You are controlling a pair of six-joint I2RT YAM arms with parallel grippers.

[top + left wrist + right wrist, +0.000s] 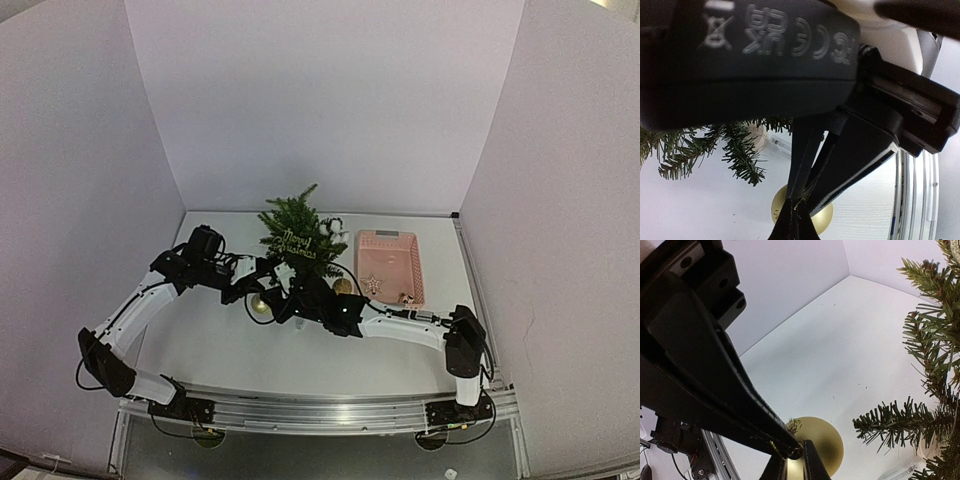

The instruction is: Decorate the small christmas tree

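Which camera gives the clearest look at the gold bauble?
Right wrist: the gold bauble sits large at lower centre, partly covered by the right pincer. Left wrist shows mere slivers behind the left pincer; top external shows a tiny dot.

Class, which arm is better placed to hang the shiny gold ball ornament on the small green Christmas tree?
Probably right: the right claw pinches the gold ball at its top, with tree branches close beside. The left claw sits shut there too.
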